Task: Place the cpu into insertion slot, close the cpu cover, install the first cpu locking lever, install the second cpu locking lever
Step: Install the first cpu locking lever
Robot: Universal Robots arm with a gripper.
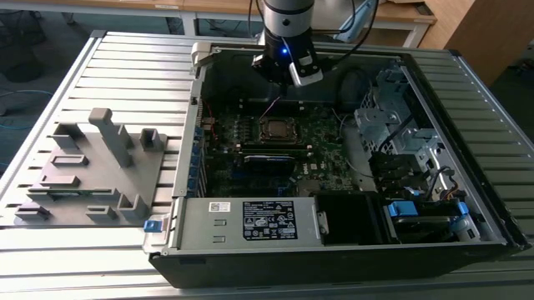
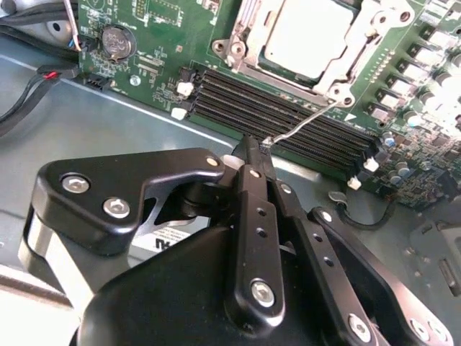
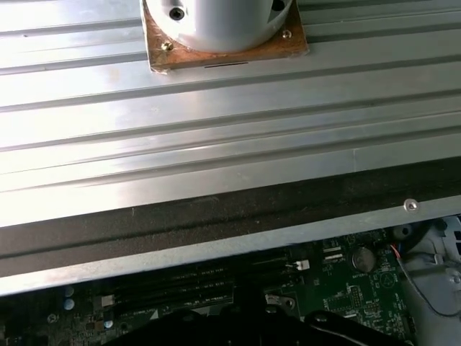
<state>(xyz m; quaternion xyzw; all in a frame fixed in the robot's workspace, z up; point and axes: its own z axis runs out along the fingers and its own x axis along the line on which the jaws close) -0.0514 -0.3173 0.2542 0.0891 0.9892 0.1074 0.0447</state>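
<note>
Black metal tool [image 2: 252,148] closest to the lens in the second wrist view, its two slim fingers pressed together with no gap between the tips. Bent end of a thin silver wire locking lever [image 2: 302,121] sits right at the tool tip; cannot tell whether it is pinched or only touching. The lever runs from there across the long black memory slots [image 2: 288,115] to a corner of the square silver-rimmed insertion slot [image 2: 232,49]. The flat square cpu [image 2: 310,32] with a dull silvery top lies in that slot, and the thin silver frame of the cpu cover [image 2: 346,68] lies flat around it. A round coin battery [image 2: 117,42] is well apart on the green motherboard [image 2: 158,65]. In the exterior view the open black computer case [image 1: 334,250] lies on a ribbed grey metal table [image 1: 125,69], with a grey plastic fixture [image 1: 92,169] on the exterior view's left.
</note>
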